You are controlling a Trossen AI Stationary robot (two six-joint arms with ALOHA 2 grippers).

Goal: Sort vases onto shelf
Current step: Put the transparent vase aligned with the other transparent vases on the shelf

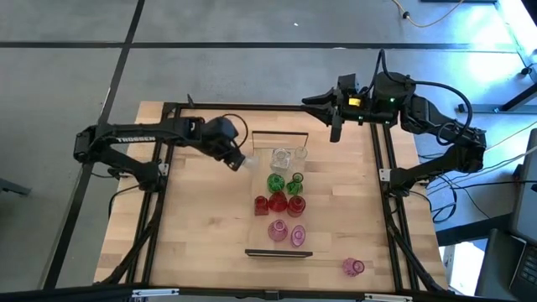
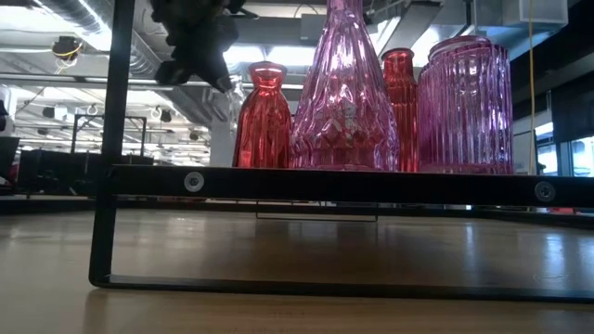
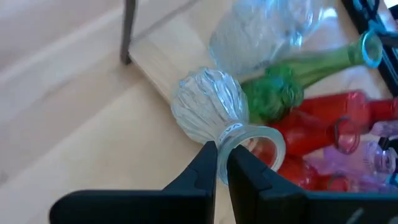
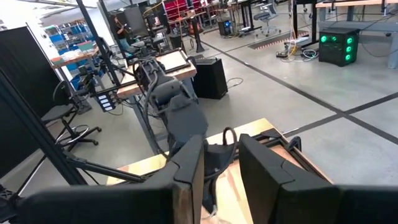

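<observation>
My left gripper (image 1: 237,158) hovers just left of the shelf's far end, shut on a small clear bulb-shaped vase (image 3: 208,106). The shelf (image 1: 254,239) is a narrow light-wood board with dark end frames. On it stand clear vases (image 1: 282,157), green vases (image 1: 275,182), red vases (image 1: 278,202) and pink vases (image 1: 277,230). One pink vase (image 1: 353,267) lies on the table near the front right. My right gripper (image 1: 336,124) is raised over the table's far right, open, with nothing between its fingers (image 4: 189,177). My left gripper pinches the flared mouth rim (image 3: 235,132) of the clear vase between its two fingers, one finger seemingly inside the mouth and one outside. The fingers slant down from the table's left side. The vase is lifted clear and tilted, its bulb pointing away from the fingers.
The dark end frame (image 2: 325,181) at the shelf's near end fills the low view, with pink and red vases behind it. Black frame rails (image 1: 159,193) run along both sides of the table. Bare wood lies to the left of the shelf (image 1: 201,226).
</observation>
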